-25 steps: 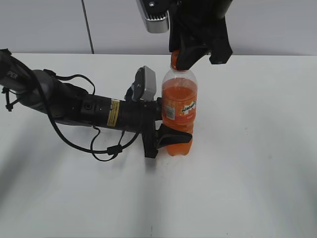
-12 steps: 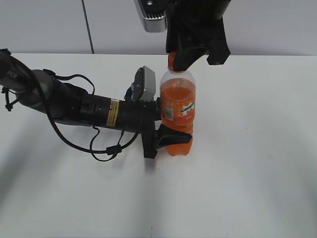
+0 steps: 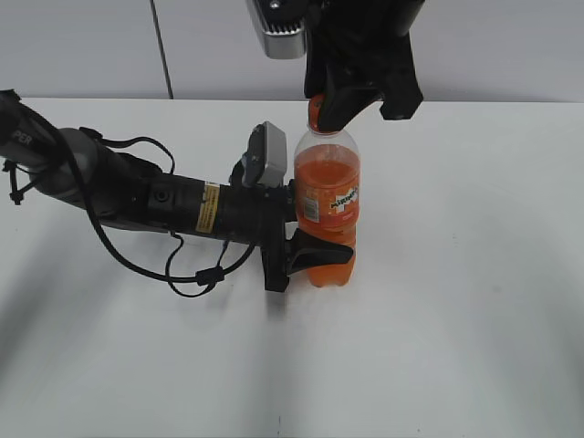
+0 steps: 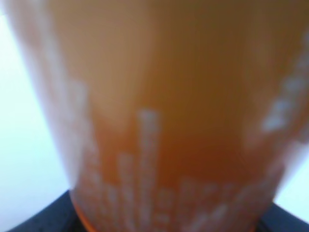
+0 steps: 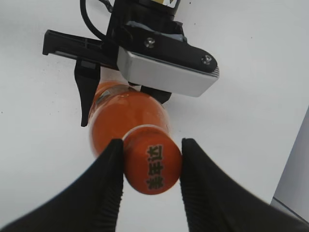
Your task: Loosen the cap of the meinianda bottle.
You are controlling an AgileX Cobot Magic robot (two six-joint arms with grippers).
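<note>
The left gripper [image 3: 315,251] reaches in from the left, low over the white table [image 3: 456,319]. Its two black fingers hug the lower part of the meinianda bottle [image 3: 328,214] and hold it tight. The bottle stands up straight between them, full of orange drink. The left wrist camera sees only a blurry orange wall. Right above, the right gripper [image 5: 151,166] comes down from the top. Its fingers press both sides of the orange cap [image 5: 152,165].
</note>
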